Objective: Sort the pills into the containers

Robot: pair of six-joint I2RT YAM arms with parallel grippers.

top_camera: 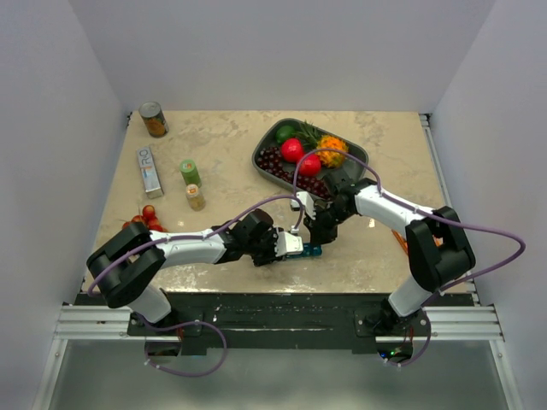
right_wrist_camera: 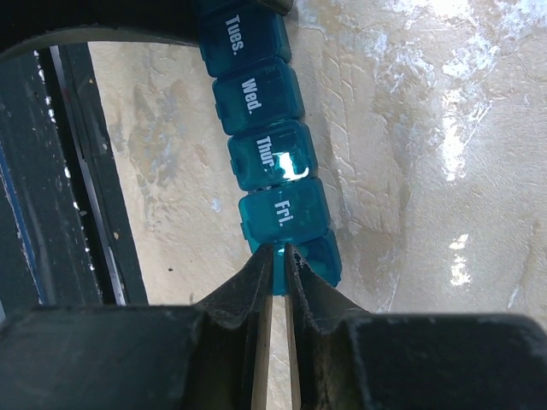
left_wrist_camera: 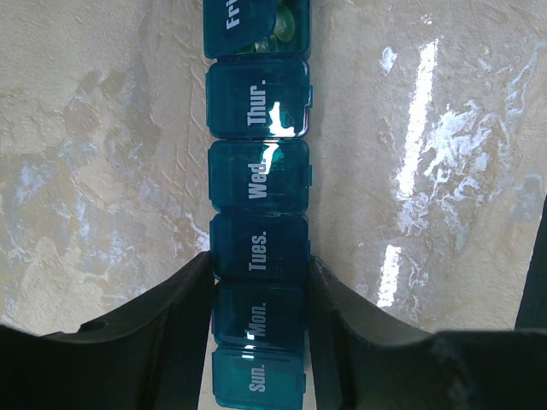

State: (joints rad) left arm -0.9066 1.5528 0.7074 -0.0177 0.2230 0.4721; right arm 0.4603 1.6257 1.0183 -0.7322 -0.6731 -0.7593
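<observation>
The strip [left_wrist_camera: 259, 171] is laid flat on the table [left_wrist_camera: 102, 171] near its front edge, between the two arms. In the left wrist view its long axis runs from 6 to 12 o'clock, straight out from the left gripper [left_wrist_camera: 259, 282]. That gripper is clamped across the narrow width at the Mon. and Tues. cells, with one dark finger pressed to each long side. Sun. is found at the 6 o'clock end; Wed., Thur. and Fri. stretch away towards 12.

The far end is covered by the right gripper [right_wrist_camera: 279, 256]. In its own view the strip leads from the fingertips towards 11 o'clock. The tips are drawn almost together, with only a sliver between them, at the near edge of the Fri. lid [right_wrist_camera: 282, 213]. Whether the lid's lip is pinched cannot be told. The Fri. cell is thus far nearer to the right arm, so any work on that lid is judged to fall to it, with the strip steadied by the left.

At 12 in the left wrist view, small yellowish-green pieces, probably pills [left_wrist_camera: 286, 30], are seen beside the Fri. lid.

The strip is made of glossy, translucent teal plastic, with rounded square lids marked with white day names. The table is mottled beige, stone-like and streaked with glare.
</observation>
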